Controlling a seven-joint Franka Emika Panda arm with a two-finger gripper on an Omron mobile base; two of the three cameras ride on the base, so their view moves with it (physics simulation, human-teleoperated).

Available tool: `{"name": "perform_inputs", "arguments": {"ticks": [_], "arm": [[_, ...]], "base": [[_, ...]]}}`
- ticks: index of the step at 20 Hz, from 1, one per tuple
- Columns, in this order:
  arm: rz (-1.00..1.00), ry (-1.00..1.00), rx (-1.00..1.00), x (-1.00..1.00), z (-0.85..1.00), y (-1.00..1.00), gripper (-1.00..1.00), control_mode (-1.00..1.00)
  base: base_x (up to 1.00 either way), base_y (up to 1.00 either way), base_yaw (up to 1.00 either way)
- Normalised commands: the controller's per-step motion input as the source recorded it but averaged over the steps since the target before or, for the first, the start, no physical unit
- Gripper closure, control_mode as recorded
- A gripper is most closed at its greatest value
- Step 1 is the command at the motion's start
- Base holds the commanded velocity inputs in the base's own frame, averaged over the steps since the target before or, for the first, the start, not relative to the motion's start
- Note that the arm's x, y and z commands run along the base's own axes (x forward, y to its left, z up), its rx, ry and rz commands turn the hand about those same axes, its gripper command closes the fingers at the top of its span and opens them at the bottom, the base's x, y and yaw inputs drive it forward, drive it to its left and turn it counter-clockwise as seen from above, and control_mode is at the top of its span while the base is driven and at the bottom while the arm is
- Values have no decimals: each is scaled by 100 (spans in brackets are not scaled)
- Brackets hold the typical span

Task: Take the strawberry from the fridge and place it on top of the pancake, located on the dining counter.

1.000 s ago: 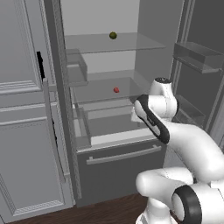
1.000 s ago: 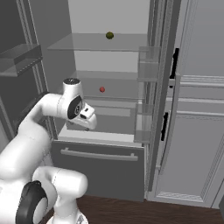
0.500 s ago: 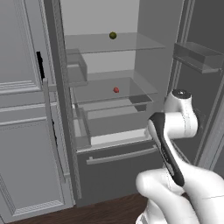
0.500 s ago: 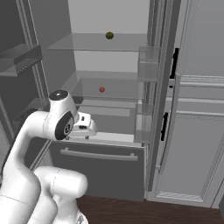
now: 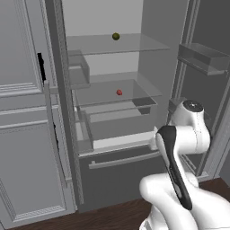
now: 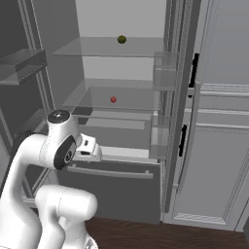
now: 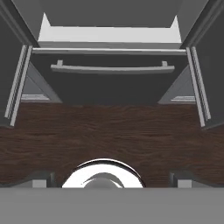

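The fridge (image 5: pixel 112 148) stands open, both doors swung wide, and the strawberry (image 5: pixel 119 92) sits alone on the middle glass shelf (image 6: pixel 141 99), a little back from its front edge. One shelf up lies a small green fruit (image 5: pixel 116 36) — not the one wanted. The arm is folded low in front of the freezer drawer (image 7: pixel 113 83), and the gripper (image 6: pixel 91 148) hangs empty with its fingers spread as wide as they go, well below the strawberry's shelf and nowhere near it. The hand camera looks down at the drawer and the dark wood floor (image 7: pixel 109 131).

To do the reach well, I'd say the hand has to come up first and level out, then go in straight between the two glass shelves (there isn't much height to spare there). The berry is tiny and round, so it will probably roll if one finger nudges it first — better to straddle it squarely, both fingers down close to the glass, and close gently. Pulling back out along the same line should keep the wrist off the upper shelf and the door bins (image 6: pixel 163 73).
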Motion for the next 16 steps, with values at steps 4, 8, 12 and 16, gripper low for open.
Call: {"name": "perform_inputs", "arguments": {"ticks": [4, 8, 12, 16], "arm": [[-4, 0, 13, -10, -1, 0, -100, -100], [-16, 2, -4, -1, -2, 0, -100, -100], [-12, 3, -17, 0, -14, 7, -100, -100], [-1, 15, -8, 1, -26, -5, -100, -100]], "base": [[0, 0, 0], [0, 0, 0], [0, 0, 0], [0, 0, 0]]}}
